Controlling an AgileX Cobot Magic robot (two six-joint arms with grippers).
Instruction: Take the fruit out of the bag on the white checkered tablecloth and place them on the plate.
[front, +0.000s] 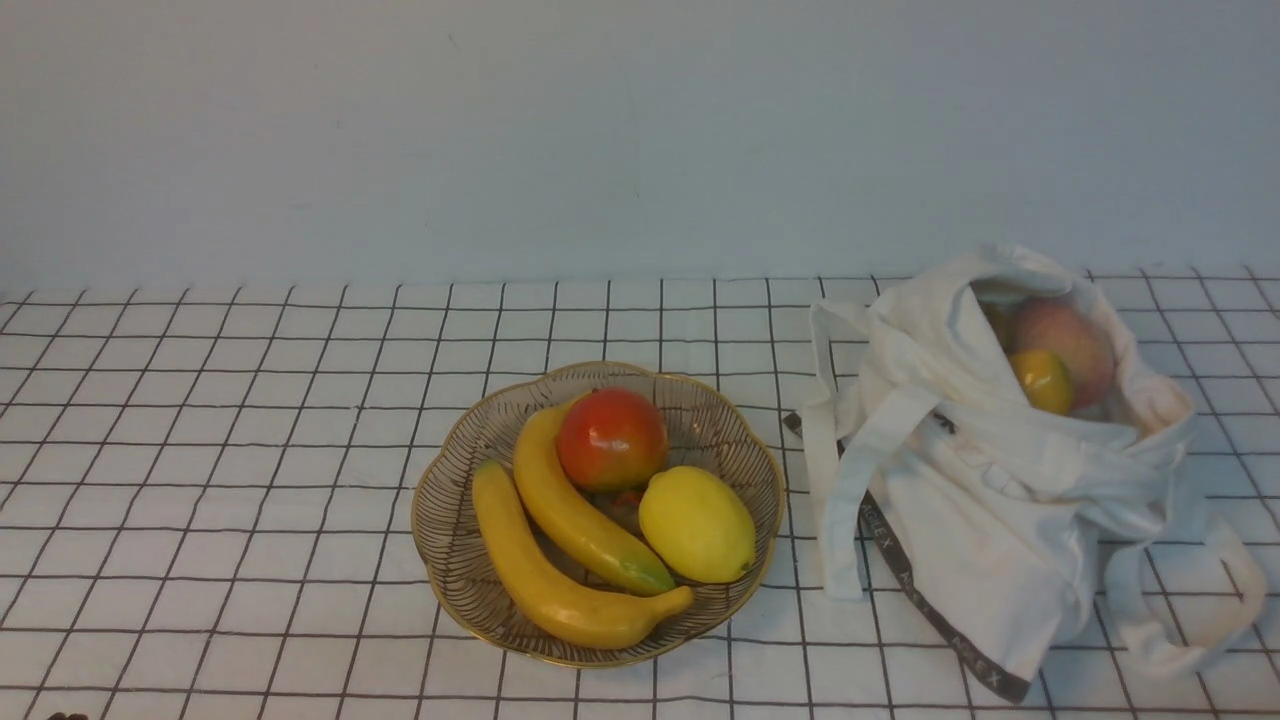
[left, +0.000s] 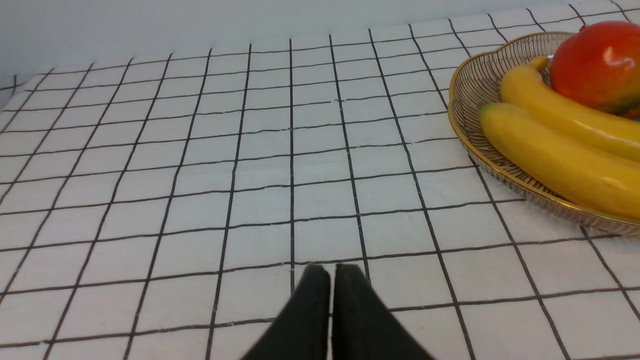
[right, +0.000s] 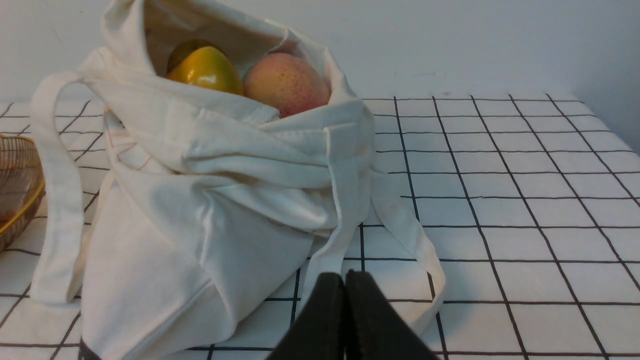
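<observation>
Partly done: two bananas (front: 560, 560), lemon (front: 697, 524) and red fruit (front: 612, 439) on plate (front: 450, 520). Left: peach (front: 1065, 345), small yellow piece (front: 1042, 381) inside bag (front: 990, 500), at plate's three o'clock. Both jaws pressed together, empty.

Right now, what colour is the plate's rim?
Gold, on the plate; clearest in the left wrist view.
</observation>
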